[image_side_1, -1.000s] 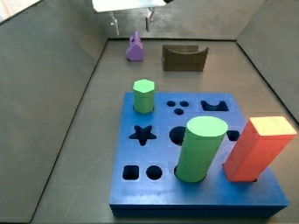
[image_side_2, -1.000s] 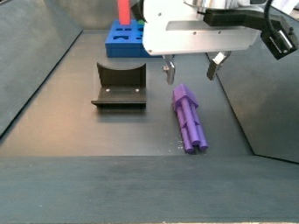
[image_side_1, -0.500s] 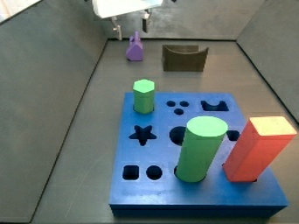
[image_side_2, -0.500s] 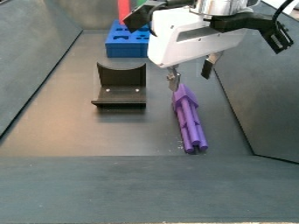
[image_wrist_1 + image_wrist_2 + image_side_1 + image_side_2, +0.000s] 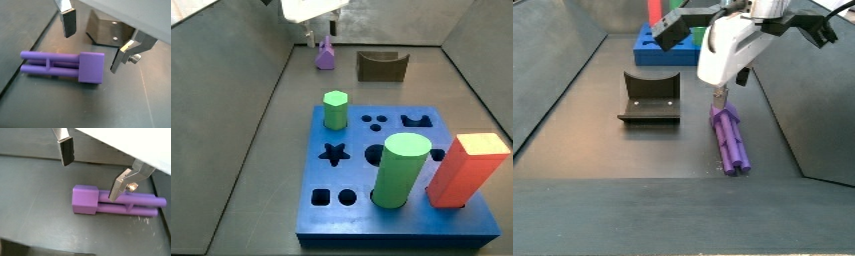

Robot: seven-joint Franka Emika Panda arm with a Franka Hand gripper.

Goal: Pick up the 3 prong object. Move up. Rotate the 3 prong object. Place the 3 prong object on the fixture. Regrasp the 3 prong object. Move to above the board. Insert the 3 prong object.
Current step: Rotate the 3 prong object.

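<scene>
The gripper (image 5: 720,94) has swung round on its wrist since a moment ago and still hovers over the 3 prong object (image 5: 731,138), its fingers (image 5: 67,22) spread apart with nothing between them. The purple peg still lies flat on the floor, beside the fixture (image 5: 649,97) and well short of the board (image 5: 657,44). I'd say it is lining up for the first pick; turning further and lowering come next.

Purple 3 prong object (image 5: 63,67), dark olive-brown fixture (image 5: 382,66), blue board (image 5: 345,220) with green and orange-red pegs, white end effector (image 5: 726,87) above the purple piece, silver fingers (image 5: 67,22) with dark pads, grey floor (image 5: 620,150)
</scene>
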